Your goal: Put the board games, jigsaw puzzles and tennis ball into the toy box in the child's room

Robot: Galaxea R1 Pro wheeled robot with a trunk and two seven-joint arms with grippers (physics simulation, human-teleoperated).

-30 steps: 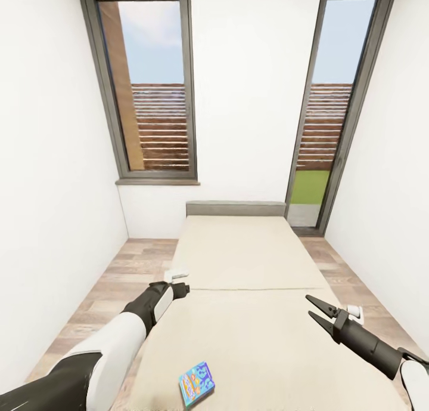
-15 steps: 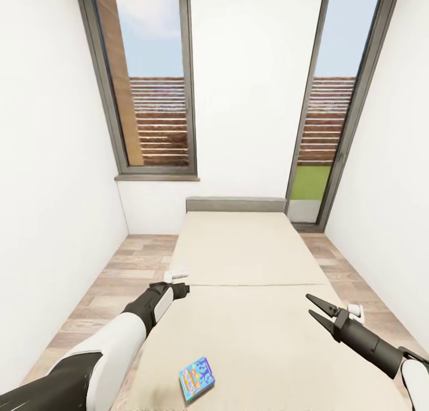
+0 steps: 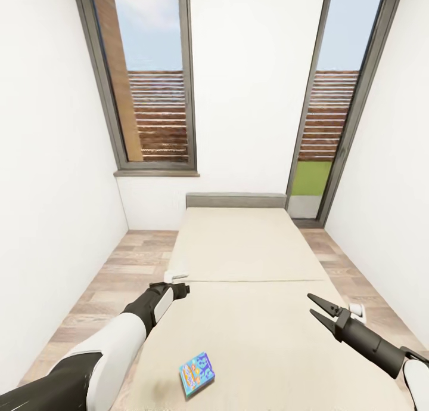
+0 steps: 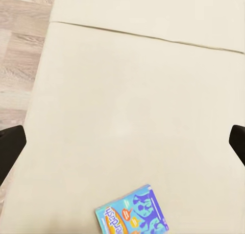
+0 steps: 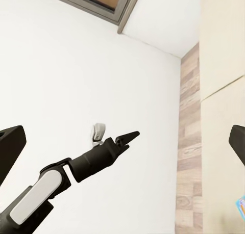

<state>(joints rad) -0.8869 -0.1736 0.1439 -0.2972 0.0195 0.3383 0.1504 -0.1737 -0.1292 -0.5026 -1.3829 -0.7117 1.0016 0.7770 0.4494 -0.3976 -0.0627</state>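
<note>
A light blue board game (image 3: 196, 374) with blue lettering lies flat on the beige bed (image 3: 250, 250), near its front end. In the left wrist view the same board game (image 4: 131, 217) sits below and ahead of my left gripper (image 4: 122, 147), whose fingers (image 4: 10, 147) stand wide apart with nothing between them. In the head view the left gripper (image 3: 183, 289) hovers over the bed's left edge, beyond the box. My right gripper (image 3: 310, 303) is open and empty above the bed's right side. The toy box, table, jigsaw puzzles and tennis ball are out of view.
The bed fills the narrow room between white walls, with strips of wood-plank floor (image 3: 128, 262) on both sides. A window (image 3: 149, 83) and a tall glass door (image 3: 330, 113) stand at the far wall. The right wrist view looks across at my left arm (image 5: 97, 157).
The whole picture has shifted a little, so the camera has moved; the box sits slightly higher in the view. Both arms keep their pose and both grippers stay open.
</note>
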